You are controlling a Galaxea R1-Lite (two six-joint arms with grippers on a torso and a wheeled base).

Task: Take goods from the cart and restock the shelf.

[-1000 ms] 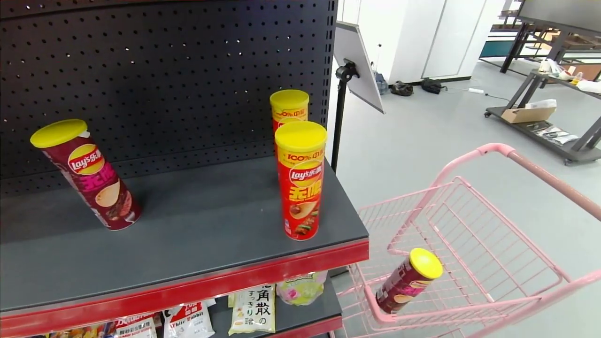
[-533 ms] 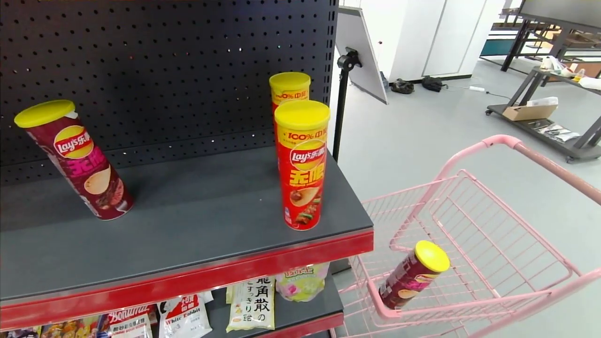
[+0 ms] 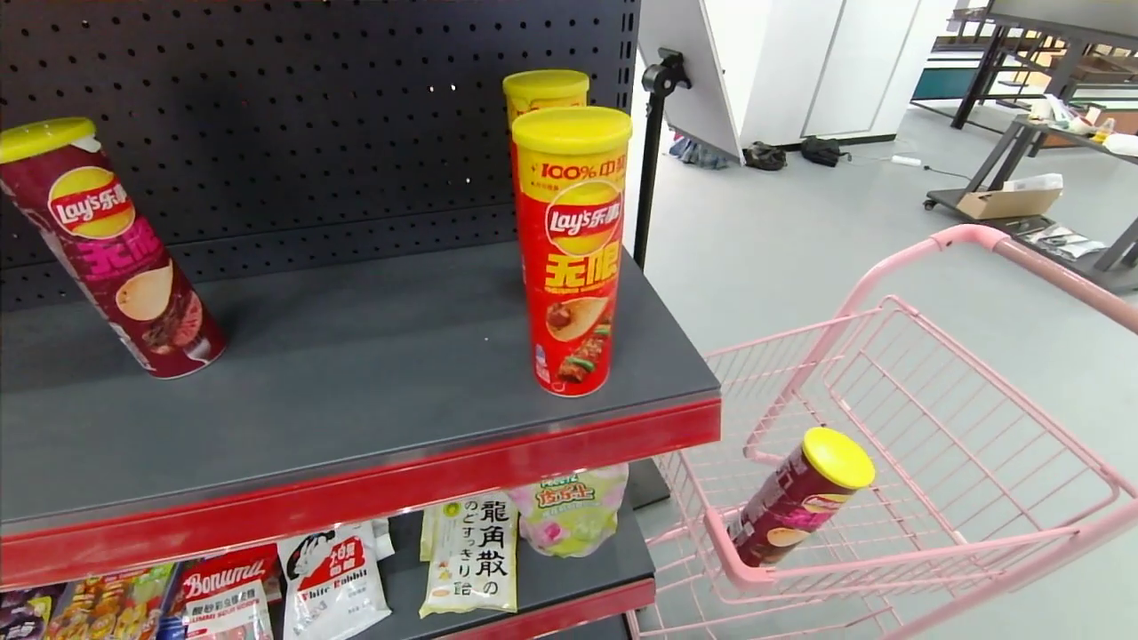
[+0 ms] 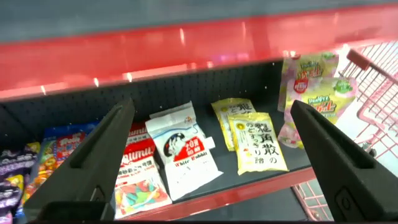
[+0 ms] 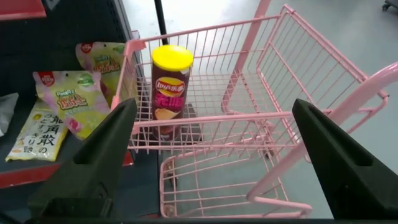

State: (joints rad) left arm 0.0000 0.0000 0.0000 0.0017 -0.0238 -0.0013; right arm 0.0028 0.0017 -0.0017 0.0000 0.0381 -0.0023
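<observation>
Camera shifted, maroon yellow-lidded can [image 3: 787,514], seemingly upright

A white board [image 3: 693,62] stands on a black stand [image 3: 645,178] on the grey floor [image 3: 800,258]. Dark bags [image 3: 763,156] lie by the white wall [image 3: 800,62]. A brown box [image 3: 1000,204] sits farther right

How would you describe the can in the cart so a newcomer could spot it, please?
Find the pink cart right of the shelf. In its corner nearest the shelf sits a yellow-lidded maroon chip can, the cart's only item.
</observation>
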